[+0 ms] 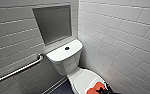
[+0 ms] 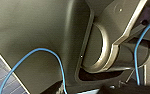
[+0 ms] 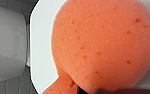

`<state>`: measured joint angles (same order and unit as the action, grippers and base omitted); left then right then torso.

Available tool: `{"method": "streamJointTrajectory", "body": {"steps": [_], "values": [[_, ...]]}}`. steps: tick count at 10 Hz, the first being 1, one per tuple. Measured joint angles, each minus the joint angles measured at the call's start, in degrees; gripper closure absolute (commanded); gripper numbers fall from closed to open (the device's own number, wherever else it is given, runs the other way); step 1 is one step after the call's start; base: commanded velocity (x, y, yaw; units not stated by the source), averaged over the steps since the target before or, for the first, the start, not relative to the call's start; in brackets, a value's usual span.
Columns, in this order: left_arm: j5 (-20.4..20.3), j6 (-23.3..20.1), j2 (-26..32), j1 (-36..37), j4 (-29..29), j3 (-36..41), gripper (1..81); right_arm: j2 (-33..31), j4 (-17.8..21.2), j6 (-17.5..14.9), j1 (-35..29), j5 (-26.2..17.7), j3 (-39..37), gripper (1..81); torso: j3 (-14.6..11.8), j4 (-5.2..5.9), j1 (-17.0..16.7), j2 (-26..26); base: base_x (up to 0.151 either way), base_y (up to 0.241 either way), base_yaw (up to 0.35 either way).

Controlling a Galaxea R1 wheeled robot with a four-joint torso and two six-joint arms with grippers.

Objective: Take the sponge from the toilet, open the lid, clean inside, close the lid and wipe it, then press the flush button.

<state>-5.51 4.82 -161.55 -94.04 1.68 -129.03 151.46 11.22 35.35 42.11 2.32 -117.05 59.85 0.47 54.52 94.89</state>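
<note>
The white toilet [image 1: 64, 56] stands in the corner with its lid [image 1: 82, 80] down. On the lid's near end lies the orange-red sponge [image 1: 97, 86]. My right gripper [image 1: 102, 91] sits dark over the sponge's near edge, at the bottom of the head view. In the right wrist view the sponge [image 3: 103, 45] bulges large over the white lid [image 3: 42, 50] and is creased where it is pinched, so the gripper is shut on it. The round dark flush button [image 1: 67, 48] sits on the tank top. The left wrist view faces my own dark body and a blue cable.
A steel grab bar [image 1: 18, 71] runs along the left tiled wall. A grey recessed panel [image 1: 53, 23] is above the tank. The right tiled wall [image 1: 121, 45] stands close beside the bowl. Dark floor tiles [image 1: 62, 88] lie left of the bowl.
</note>
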Motion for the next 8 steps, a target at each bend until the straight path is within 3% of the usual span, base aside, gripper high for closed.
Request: {"method": "streamJointTrajectory", "body": {"steps": [4,8], "values": [[-0.1,0.0,5.1,3.0,0.0,10.3,1.0,-16.3,-0.9,0.0,-0.1,0.2,16.9,81.1,0.0,0.00,0.0,0.0,0.000,0.000,0.000],[0.3,0.0,10.5,7.9,0.0,17.5,1.0,-26.4,-6.2,0.0,12.0,1.4,23.2,81.1,0.0,0.00,0.0,0.0,0.000,0.000,0.000]]}}
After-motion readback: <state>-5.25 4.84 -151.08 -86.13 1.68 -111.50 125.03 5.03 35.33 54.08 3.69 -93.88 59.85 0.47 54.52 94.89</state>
